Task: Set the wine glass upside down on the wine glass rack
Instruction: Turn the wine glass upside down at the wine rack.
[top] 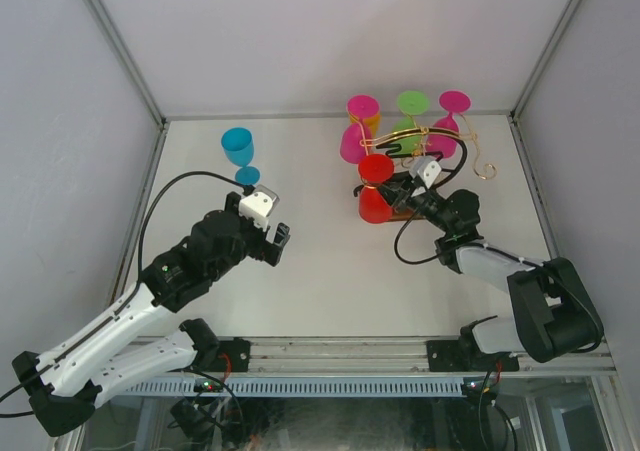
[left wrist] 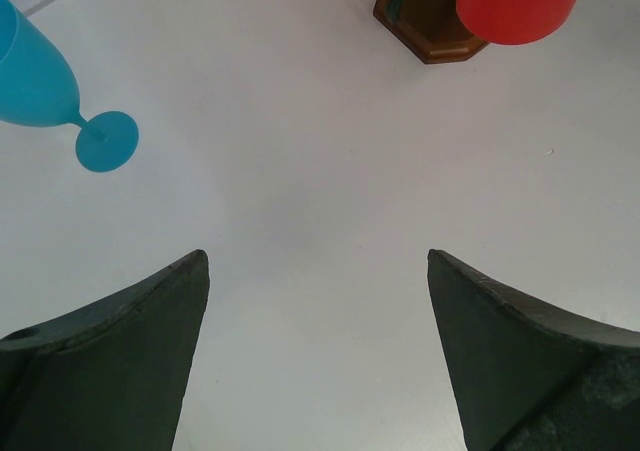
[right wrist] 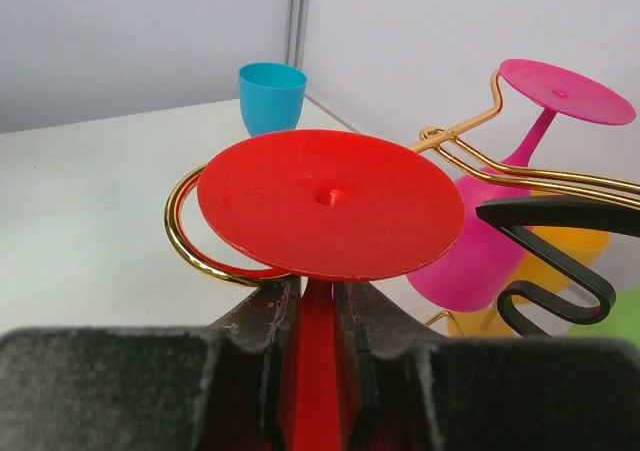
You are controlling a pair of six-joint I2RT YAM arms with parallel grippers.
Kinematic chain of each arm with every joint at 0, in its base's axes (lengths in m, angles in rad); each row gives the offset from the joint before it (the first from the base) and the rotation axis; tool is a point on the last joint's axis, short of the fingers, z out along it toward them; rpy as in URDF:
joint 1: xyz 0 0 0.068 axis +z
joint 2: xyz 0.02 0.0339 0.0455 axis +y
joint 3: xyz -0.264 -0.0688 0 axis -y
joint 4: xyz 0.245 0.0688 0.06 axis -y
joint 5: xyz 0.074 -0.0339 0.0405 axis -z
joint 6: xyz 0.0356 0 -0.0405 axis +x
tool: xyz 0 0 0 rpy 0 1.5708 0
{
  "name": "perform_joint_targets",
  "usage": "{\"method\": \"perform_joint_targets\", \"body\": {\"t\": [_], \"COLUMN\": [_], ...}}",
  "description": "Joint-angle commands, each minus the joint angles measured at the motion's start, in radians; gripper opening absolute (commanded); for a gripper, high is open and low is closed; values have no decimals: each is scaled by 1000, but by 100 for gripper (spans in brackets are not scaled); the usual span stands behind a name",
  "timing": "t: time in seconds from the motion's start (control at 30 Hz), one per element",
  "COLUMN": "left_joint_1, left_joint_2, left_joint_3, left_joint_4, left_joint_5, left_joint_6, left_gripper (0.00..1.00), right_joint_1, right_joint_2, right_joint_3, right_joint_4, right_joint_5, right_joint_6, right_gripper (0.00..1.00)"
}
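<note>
Two fingers of my right claw [right wrist: 315, 346] are pressed on the stem of the red glass [right wrist: 330, 211], just under its foot, so the glass is held upside down, foot on top and bowl hanging below. It is at the near side of the rack [right wrist: 500, 166], and in the wrist view the foot lies over a gold loop [right wrist: 185, 236] at the end of one arm. Whether the stem is already between the wires I cannot tell, because my fingers and the foot hide it. I judge that the step in hand is to slide the stem into the slot so that the foot rests on two wires. To do this well I should hold the foot level and a little above the wires, push straight along the arm and not sideways, and lower only when the stem is well inside. The pink glass [right wrist: 480, 261] hangs just beside, and a bump could make it swing, so I should go slowly. I should open the fingers only when the foot sits on both wires; otherwise the glass may drop onto the base [left wrist: 430, 21]. My left claw [left wrist: 315, 261] is spread wide above the table [left wrist: 320, 171], holding nothing, well apart from the rack and near the blue glass [left wrist: 40, 81].
</note>
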Motion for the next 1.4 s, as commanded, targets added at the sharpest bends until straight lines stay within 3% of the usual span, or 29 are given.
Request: {"method": "perform_joint_targets", "body": {"t": [0.0, 0.37, 0.63, 1.2, 1.37], "left_joint_1": [9, 11, 12, 12, 12], "left_joint_2": [-7, -4, -3, 7, 9], "left_joint_3": [-20, -20, -19, -22, -24], "left_joint_4": [20, 18, 19, 21, 22], "left_joint_5": [-7, -2, 0, 0, -4], "left_joint_6": [11, 12, 11, 13, 13], "left_gripper": [93, 93, 92, 92, 93], "right_joint_1": [51, 109, 168, 223, 262], "right_joint_2": [-27, -28, -17, 101, 115], "right_joint_3": [31, 13, -16, -57, -54], "right_joint_4": [23, 48, 123, 384, 408], "right_joint_5": [82, 223, 326, 378, 441], "right_joint_6": [-34, -30, -47, -60, -114], "right_gripper": [12, 22, 14, 10, 1]}}
